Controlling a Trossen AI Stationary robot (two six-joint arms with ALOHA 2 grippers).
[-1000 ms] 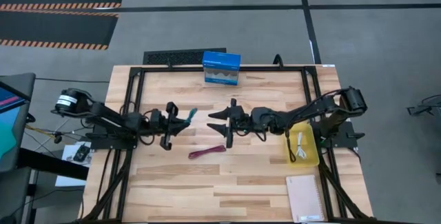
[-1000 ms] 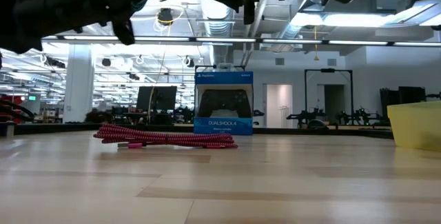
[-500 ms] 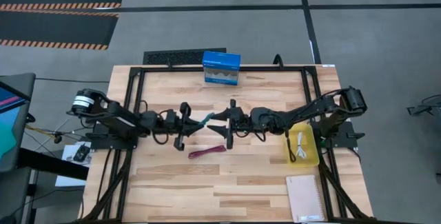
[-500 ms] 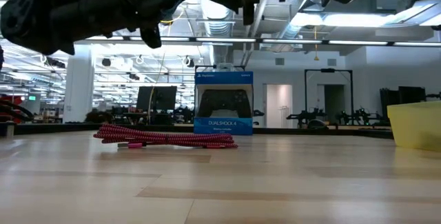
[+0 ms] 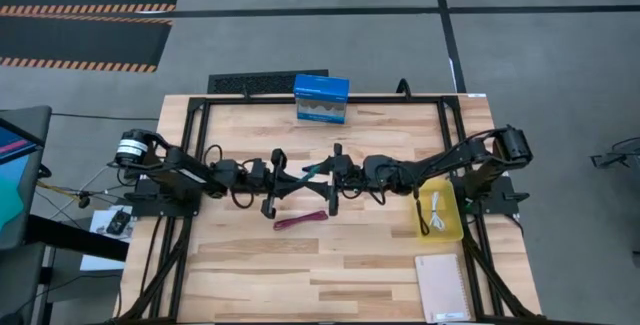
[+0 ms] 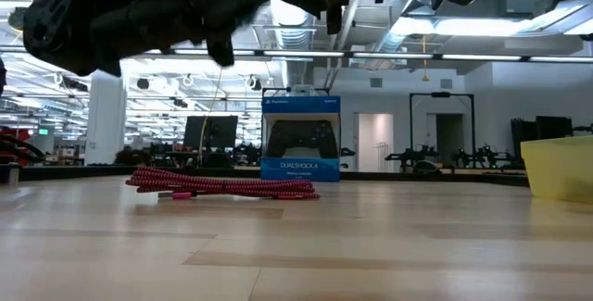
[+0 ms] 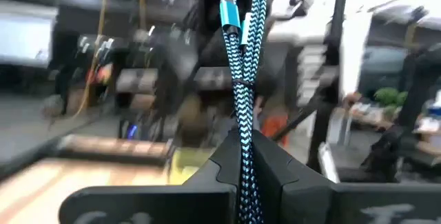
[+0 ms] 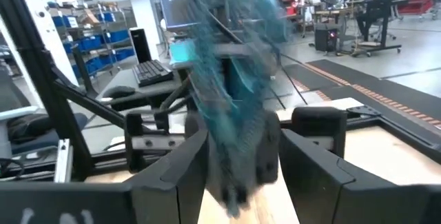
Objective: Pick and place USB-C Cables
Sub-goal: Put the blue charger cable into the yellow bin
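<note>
My left gripper (image 5: 290,177) (image 7: 244,165) is shut on the teal braided cable (image 5: 312,170) (image 7: 241,79) and holds it in the air above the table's middle. The cable's free end reaches between the open fingers of my right gripper (image 5: 320,178) (image 8: 238,176), which faces it from the right. There the cable (image 8: 231,107) shows blurred, with a finger on either side of it. The maroon-red cable (image 5: 300,221) (image 6: 222,186) lies flat on the table, nearer than both grippers. The white cable (image 5: 437,209) lies in the yellow tray (image 5: 452,227). A black cable shows at the tray's left edge. My left gripper pinches the teal cable between its two fingers at the bundle's lower part (image 7: 245,156), several strands together. The fingers come level from the table's left. The bundle sticks out ahead of them, its looped end with a metal plug (image 7: 231,17) foremost, lifted clear of the table.
A blue box (image 5: 321,99) (image 6: 299,139) stands at the table's far edge. A notebook (image 5: 442,287) lies at the near right corner, just nearer than the yellow tray. Bare wood shows along the near half of the table.
My left gripper has moved toward the table's right, carrying the teal cable up to my right gripper, until the cable's free end has come between the right gripper's open fingers. The right arm has kept still.
</note>
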